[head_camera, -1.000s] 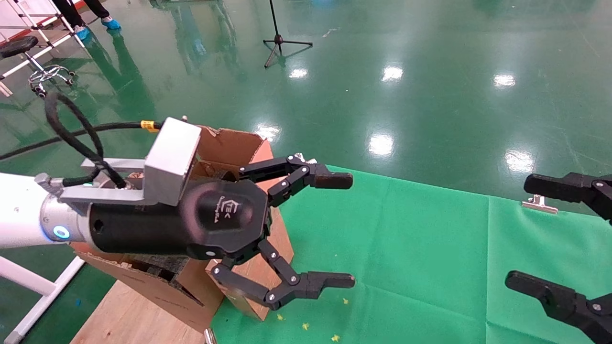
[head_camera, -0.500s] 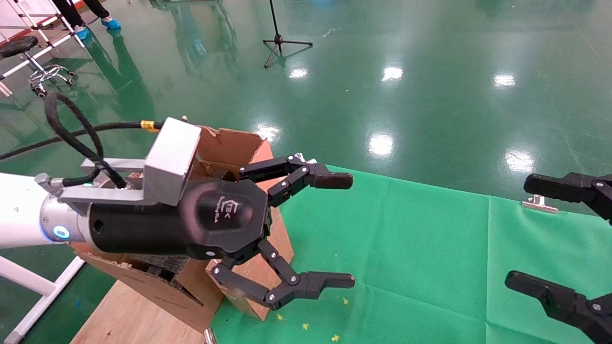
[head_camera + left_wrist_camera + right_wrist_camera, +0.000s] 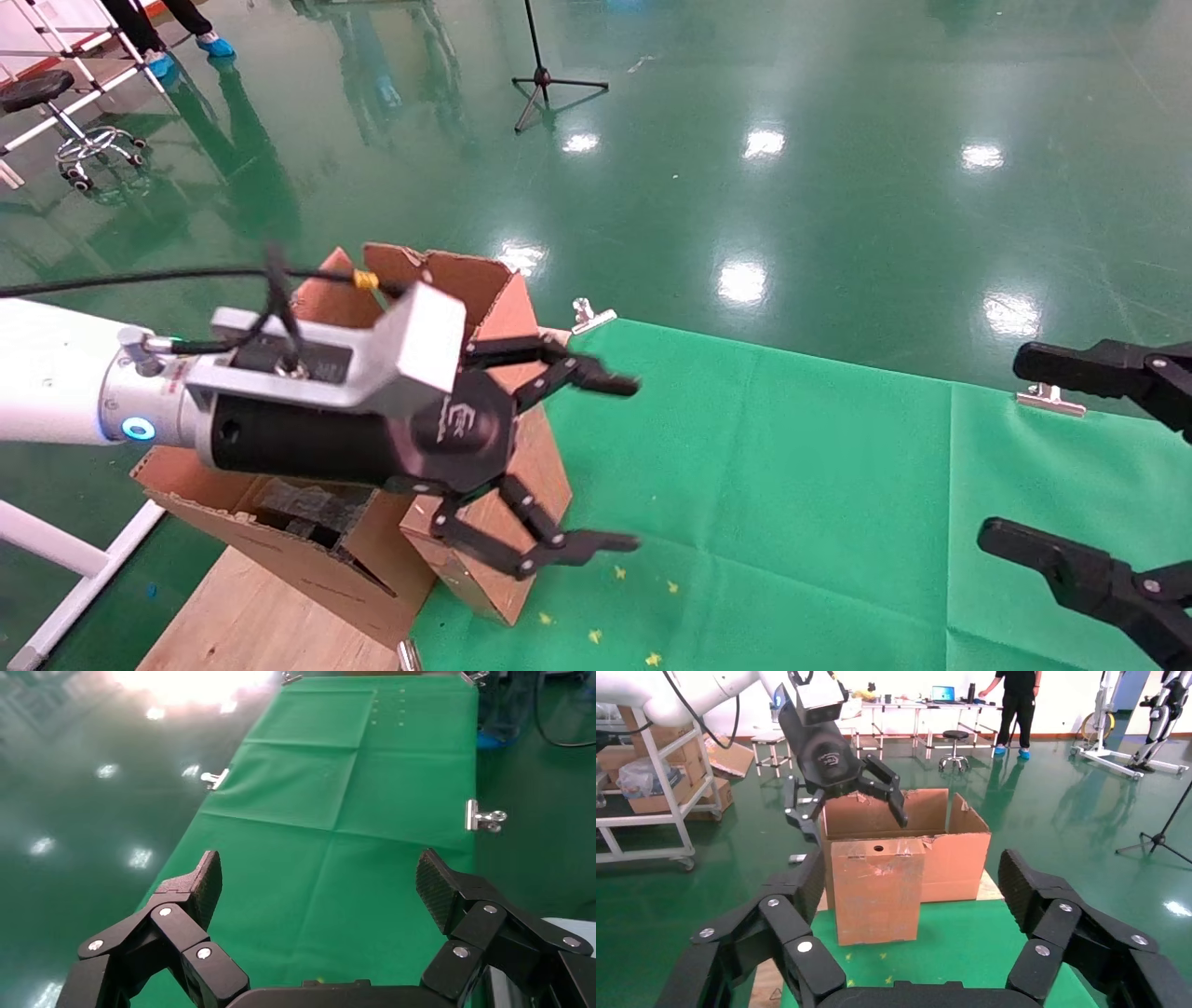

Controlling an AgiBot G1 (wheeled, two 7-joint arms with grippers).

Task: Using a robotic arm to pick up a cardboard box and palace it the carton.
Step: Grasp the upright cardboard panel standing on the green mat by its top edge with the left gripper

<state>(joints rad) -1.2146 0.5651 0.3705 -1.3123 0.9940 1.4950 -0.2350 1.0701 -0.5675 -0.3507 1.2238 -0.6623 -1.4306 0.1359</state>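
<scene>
the carton [image 3: 484, 280] holds black foam [image 3: 307, 508]; left tool [image 3: 596, 461] spread empty above its flap.

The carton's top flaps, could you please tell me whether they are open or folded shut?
Open. The carton has its flaps standing up around an uncovered top, with a separate box standing at its front. The left gripper hovers open above it, holding nothing.

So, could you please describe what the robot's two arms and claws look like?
The left arm is white with a silver wrist showing a blue light ring, a black cable and a grey camera block. Its claw is black with linked, rivet-jointed fingers and a white logo. The right claw is all black, with ribbed pads.
</scene>
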